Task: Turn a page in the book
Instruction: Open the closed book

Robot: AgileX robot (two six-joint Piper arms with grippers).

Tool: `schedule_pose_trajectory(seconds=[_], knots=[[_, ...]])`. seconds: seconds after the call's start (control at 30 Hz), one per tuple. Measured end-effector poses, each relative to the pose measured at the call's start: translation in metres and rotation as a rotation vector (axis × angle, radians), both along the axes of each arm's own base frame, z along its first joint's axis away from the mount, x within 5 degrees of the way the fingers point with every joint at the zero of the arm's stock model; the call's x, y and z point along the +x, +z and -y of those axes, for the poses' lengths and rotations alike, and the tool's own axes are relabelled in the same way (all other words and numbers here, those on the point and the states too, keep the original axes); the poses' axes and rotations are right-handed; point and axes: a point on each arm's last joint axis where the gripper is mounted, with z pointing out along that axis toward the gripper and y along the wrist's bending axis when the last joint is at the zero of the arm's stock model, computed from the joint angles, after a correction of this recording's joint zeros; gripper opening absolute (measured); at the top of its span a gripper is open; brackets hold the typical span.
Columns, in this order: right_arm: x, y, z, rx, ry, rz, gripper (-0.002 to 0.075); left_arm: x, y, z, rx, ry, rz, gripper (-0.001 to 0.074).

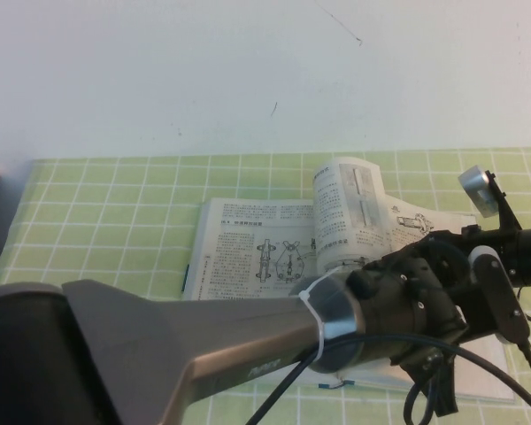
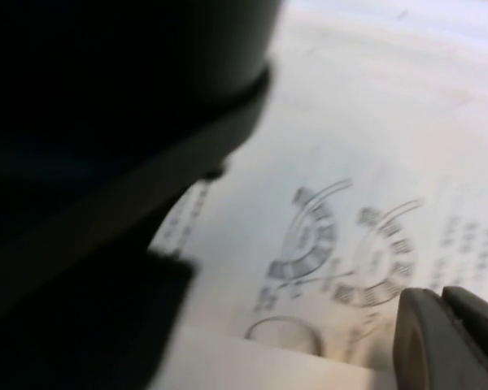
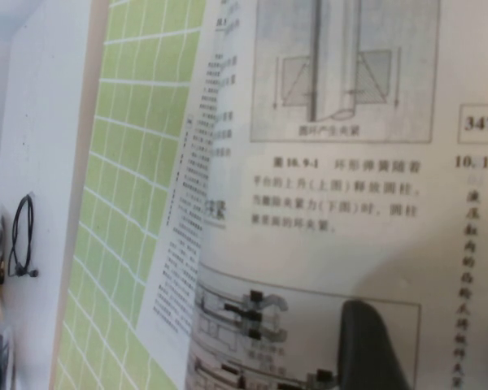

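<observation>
The book [image 1: 248, 239] lies open on the green grid mat. The page [image 1: 345, 208] stands lifted near the spine, its grey photo facing right. My left arm [image 1: 248, 341] reaches across the front of the book, and its gripper is hidden there. In the left wrist view my left gripper [image 2: 443, 302] is shut and empty, lying against the page's reverse [image 2: 333, 244] with its gear drawings. My right arm [image 1: 504, 248] comes in from the right. In the right wrist view my right gripper [image 3: 390, 321] shows one finger [image 3: 370, 349] on the page's front [image 3: 350, 203]; the other just shows at the right edge.
The green grid mat [image 1: 115, 204] extends left of and behind the book, ending at a white wall [image 1: 248, 71]. Black cables [image 1: 478, 372] hang beneath the arms at the front right. A looped cable [image 3: 20, 236] shows far off in the right wrist view.
</observation>
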Motion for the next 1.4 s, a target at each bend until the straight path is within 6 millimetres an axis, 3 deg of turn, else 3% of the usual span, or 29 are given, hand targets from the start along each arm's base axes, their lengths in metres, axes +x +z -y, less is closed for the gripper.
schedule_pose_trajectory(seconds=[0.17,0.57,0.93,1.23,1.4], knots=[[0.000,0.000,0.000,-0.005,-0.002,0.002,0.0335,0.014,-0.014,-0.006,0.029,0.037,-0.019,-0.0004],[0.001,-0.001,0.002,-0.010,-0.008,0.004,0.0335,0.015,-0.013,-0.005,0.006,0.047,-0.052,-0.0004],[0.003,0.000,0.029,-0.007,-0.042,0.006,0.0335,0.020,-0.014,-0.008,-0.016,0.091,-0.093,-0.0004],[0.003,0.001,0.036,0.001,-0.038,0.016,0.0334,0.028,-0.017,-0.012,-0.023,0.121,-0.109,-0.0004],[0.005,-0.003,0.040,-0.058,-0.067,0.028,0.0272,0.028,-0.017,-0.011,-0.029,0.127,-0.118,-0.0004]])
